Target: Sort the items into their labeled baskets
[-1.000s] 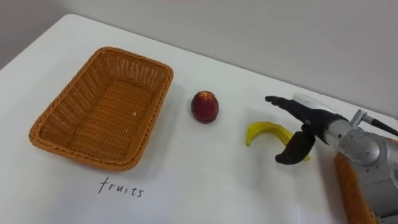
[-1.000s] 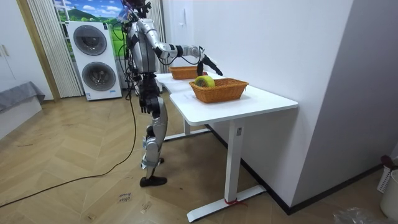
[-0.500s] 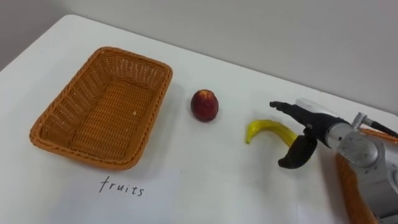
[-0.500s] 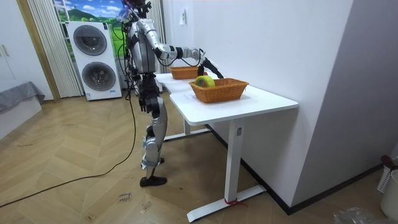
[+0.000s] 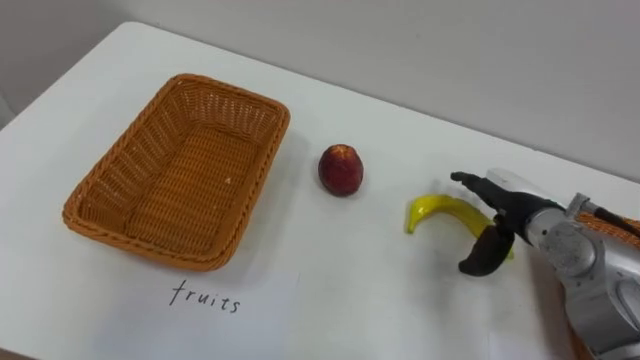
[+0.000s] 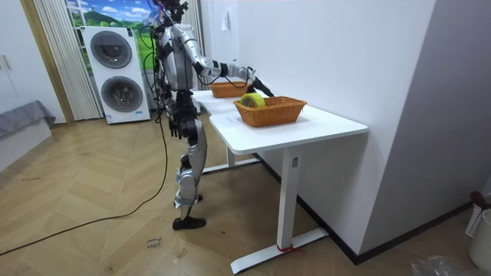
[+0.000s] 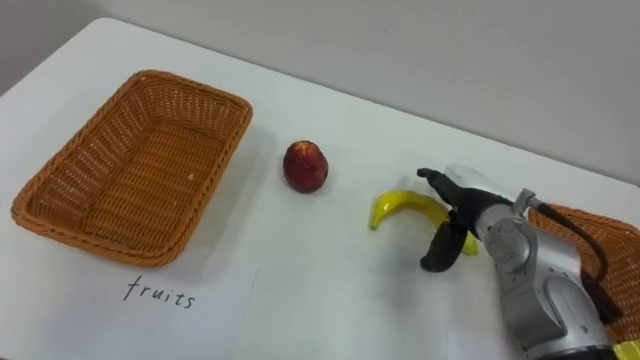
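Right robot hand (image 5: 508, 214) is open, fingers spread over the banana's (image 5: 434, 210) near end and thumb hanging beside it. The apple (image 5: 341, 169) sits to its left, and the basket (image 5: 266, 101) is further left on the worktop (image 5: 350, 285).

robot: stands on wood floor at the white table (image 6: 322, 126)
right hand (image 6: 256, 78): out over the tabletop, between far basket (image 6: 226, 90) and near basket (image 6: 270, 113)
behind robot: stacked washing machines (image 6: 115, 73)
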